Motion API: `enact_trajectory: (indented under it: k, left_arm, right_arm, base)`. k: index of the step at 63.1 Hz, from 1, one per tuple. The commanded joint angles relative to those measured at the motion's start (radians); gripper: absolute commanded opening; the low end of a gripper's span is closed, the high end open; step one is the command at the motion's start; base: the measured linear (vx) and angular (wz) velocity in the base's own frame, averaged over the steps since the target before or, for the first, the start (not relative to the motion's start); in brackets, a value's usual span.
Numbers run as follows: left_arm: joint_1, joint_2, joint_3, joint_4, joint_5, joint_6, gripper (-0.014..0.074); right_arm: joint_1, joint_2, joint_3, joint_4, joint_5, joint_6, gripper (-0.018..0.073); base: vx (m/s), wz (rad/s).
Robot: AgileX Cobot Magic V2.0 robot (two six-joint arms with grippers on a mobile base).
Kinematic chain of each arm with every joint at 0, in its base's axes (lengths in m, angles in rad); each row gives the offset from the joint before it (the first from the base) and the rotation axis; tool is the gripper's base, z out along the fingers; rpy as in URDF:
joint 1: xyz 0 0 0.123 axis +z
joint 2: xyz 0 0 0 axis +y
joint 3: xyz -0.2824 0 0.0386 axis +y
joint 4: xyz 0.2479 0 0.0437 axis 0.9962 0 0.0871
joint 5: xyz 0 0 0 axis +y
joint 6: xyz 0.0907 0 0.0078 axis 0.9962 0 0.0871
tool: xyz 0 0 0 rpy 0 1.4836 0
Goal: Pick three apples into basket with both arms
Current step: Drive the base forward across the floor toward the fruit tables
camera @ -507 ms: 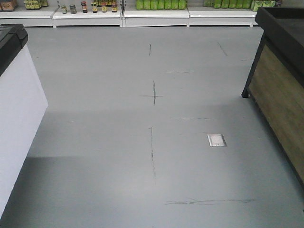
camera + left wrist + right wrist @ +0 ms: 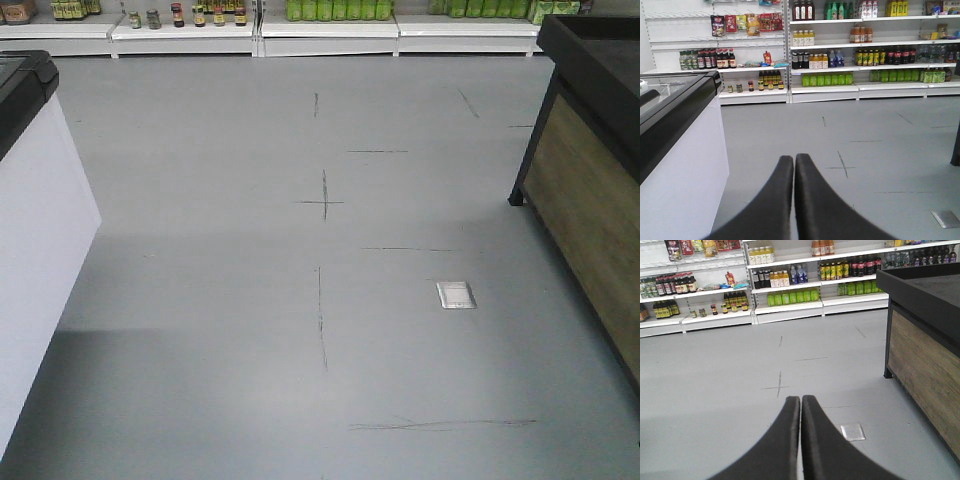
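Now, left claw [image 2: 794, 160]: clenched, its two black fingers [image 2: 775, 200] pressed side by side with only a hairline slit and nothing between them, held above the grey floor [image 2: 880, 140].
Right claw [image 2: 800, 400]: clenched on nothing as well, its fingers [image 2: 825, 445] flush together and pointing down the aisle.
Left of the left claw: a white freezer cabinet [image 2: 680, 170] with a black rim and a glass lid, close by.
Ahead of the left claw: a thin dark cross mark [image 2: 842, 167] on the floor, slightly to the right. Well beyond it stand white shelves [image 2: 855, 90] lined with bottles and jars.
Right of the left claw: a small metal floor plate [image 2: 946, 218], low at the picture's edge.
Right of the right claw: a floor plate just beside the fingers, and farther right a counter [image 2: 925, 365] with a wood-panelled side and a black top.
Ahead of the right claw: a cross mark slightly to the left, then the bottle shelves.
Task things: the apples and the basket lie outside all three views, so their place cannot be told.
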Motion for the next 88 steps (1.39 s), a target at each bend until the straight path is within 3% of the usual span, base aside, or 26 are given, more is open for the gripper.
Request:
enact_trajectory:
  k: [1,88]
  left_arm:
    - [-0.002,-0.016,0.006,-0.001,-0.078,-0.009,-0.0006]
    - [-0.002,-0.016,0.006,-0.001,-0.078,-0.009,-0.0006]
  right_arm:
    - [-0.005,-0.013,0.014,-0.011,-0.071,-0.004,-0.0009]
    - [-0.005,-0.013,0.014,-0.011,-0.071,-0.004,-0.0009]
  base:
    - [0.00,0.00]
    - [0.03,0.02]
